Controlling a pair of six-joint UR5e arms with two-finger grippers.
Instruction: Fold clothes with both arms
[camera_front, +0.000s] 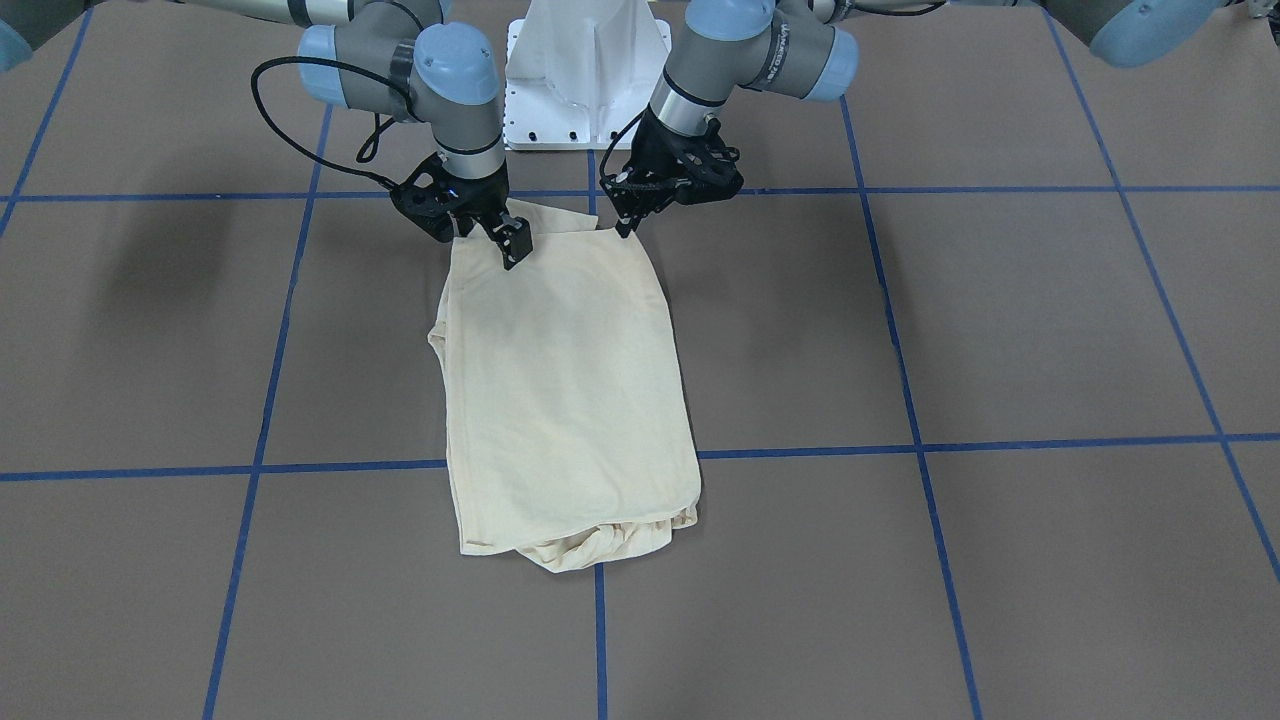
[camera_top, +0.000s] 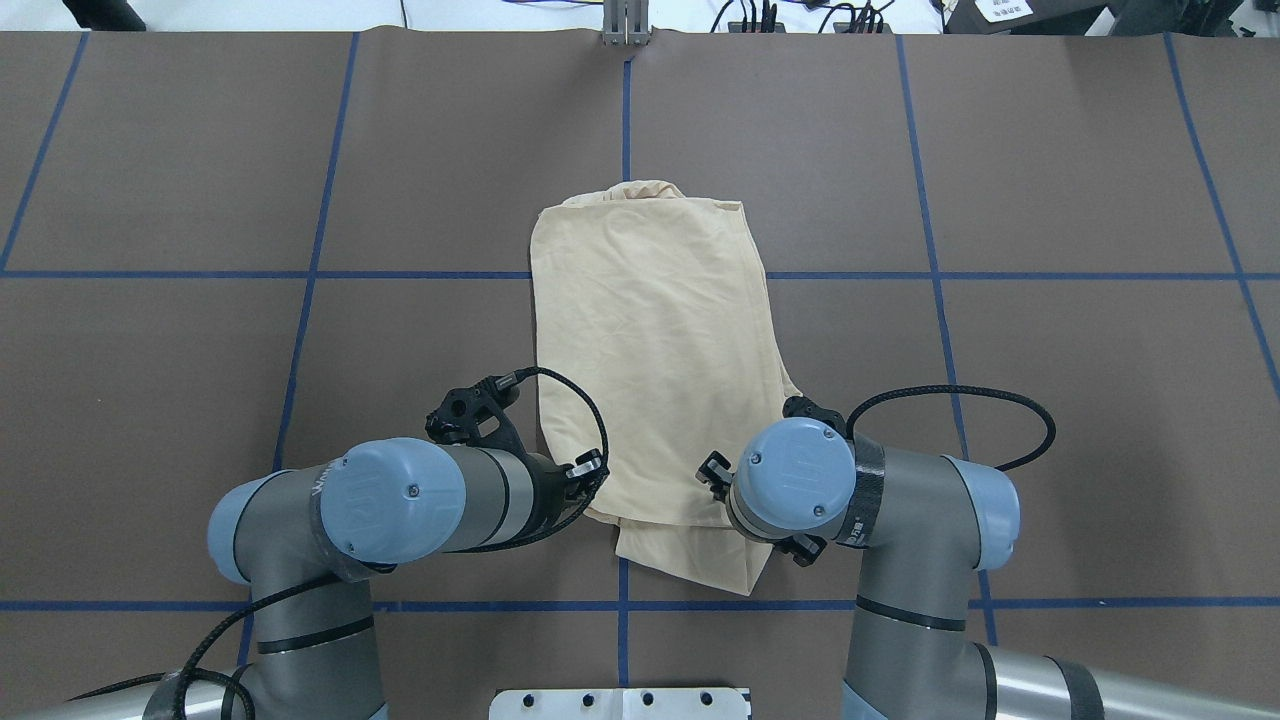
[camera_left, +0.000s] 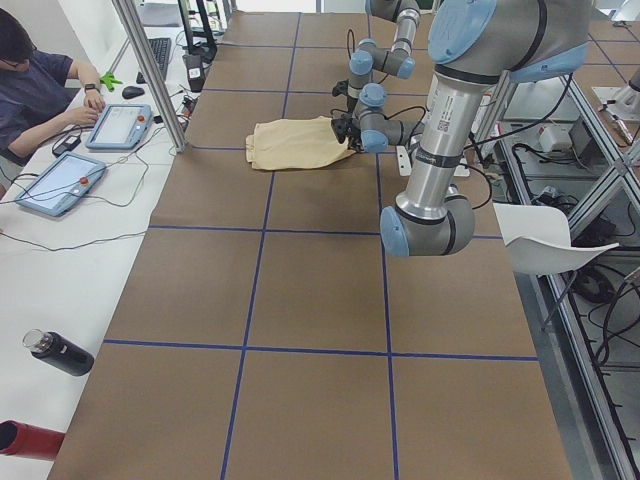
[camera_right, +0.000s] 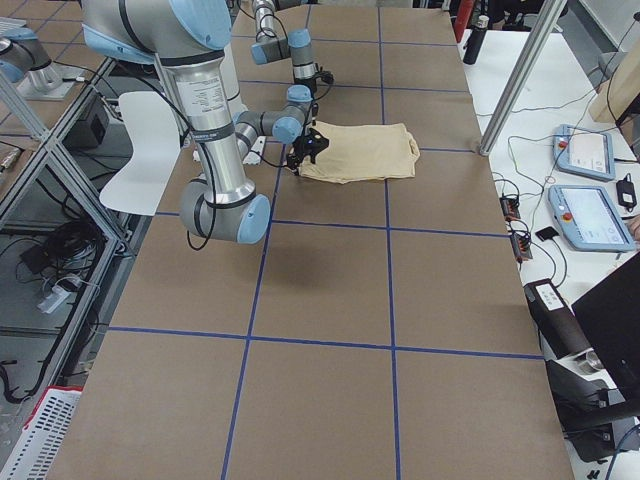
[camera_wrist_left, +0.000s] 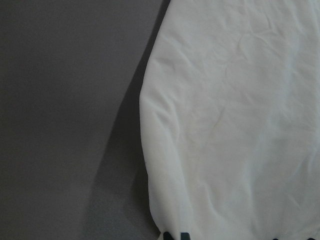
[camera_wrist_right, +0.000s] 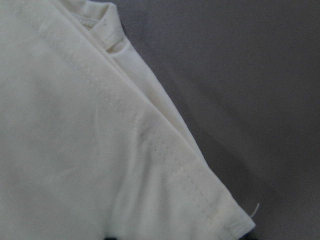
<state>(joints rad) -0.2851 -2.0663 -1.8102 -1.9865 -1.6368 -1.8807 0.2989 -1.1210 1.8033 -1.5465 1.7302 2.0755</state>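
Observation:
The cream-yellow shirt (camera_front: 570, 380) lies folded into a long strip in the middle of the table (camera_top: 180, 180), plain side up, with bunched cloth at its far end (camera_top: 640, 190). Both arms reach down to the end nearest the robot. My left gripper (camera_front: 626, 222) pinches that end's corner, its fingers closed together. My right gripper (camera_front: 512, 245) is wide open on the cloth at the other corner. In the left wrist view, pale cloth (camera_wrist_left: 235, 125) fills the right side. The right wrist view shows a stitched hem (camera_wrist_right: 165, 160) running to the bottom corner. In both wrist views the fingertips barely show at the bottom edge.
The white pedestal base (camera_front: 588, 80) stands just behind the grippers. Blue tape lines (camera_top: 300, 274) grid the brown table. A person (camera_left: 40, 90) sits at the far side with tablets (camera_left: 120, 125); a metal pole (camera_left: 150, 70) and a dark bottle (camera_left: 60, 352) are there too.

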